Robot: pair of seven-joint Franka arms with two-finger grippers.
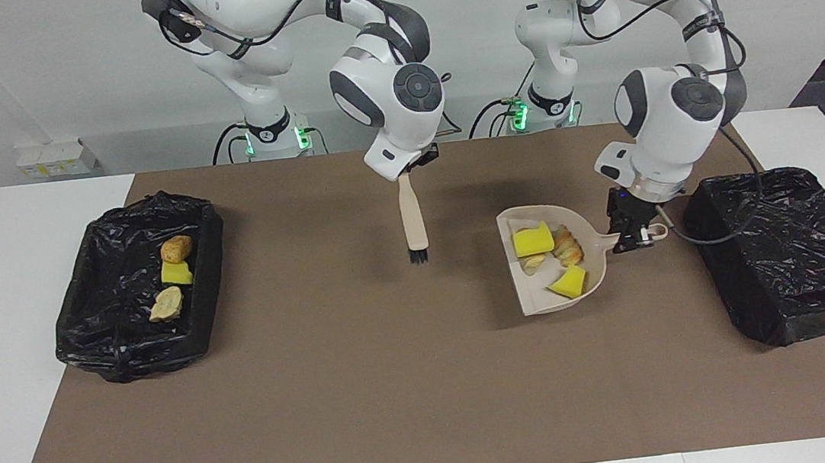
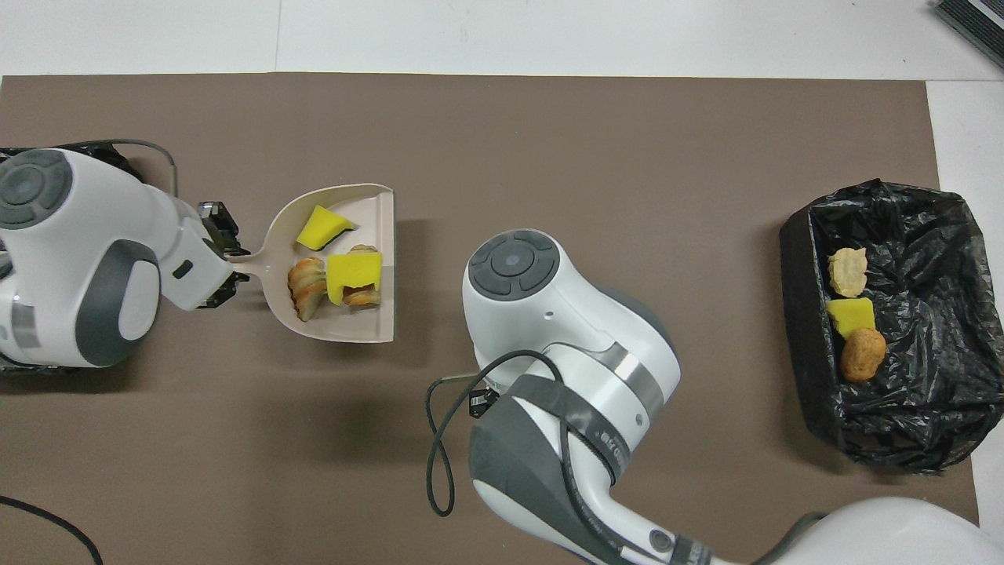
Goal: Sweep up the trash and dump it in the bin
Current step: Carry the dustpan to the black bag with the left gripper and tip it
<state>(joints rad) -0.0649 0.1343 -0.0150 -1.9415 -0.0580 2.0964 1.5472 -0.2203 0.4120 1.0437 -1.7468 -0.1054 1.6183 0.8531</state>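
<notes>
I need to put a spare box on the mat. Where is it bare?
Bare: the mat between the bin holding trash and the brush, and its whole edge farthest from the robots. Crowded: around the dustpan and covered bin.

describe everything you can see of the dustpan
The dustpan is pale beige, plastic by its look, with a flat open front edge, raised curved walls and a short handle. The left gripper is shut on that handle. The pan lies roughly level over the brown mat. In it are two yellow wedges and two beige lumps.
</notes>
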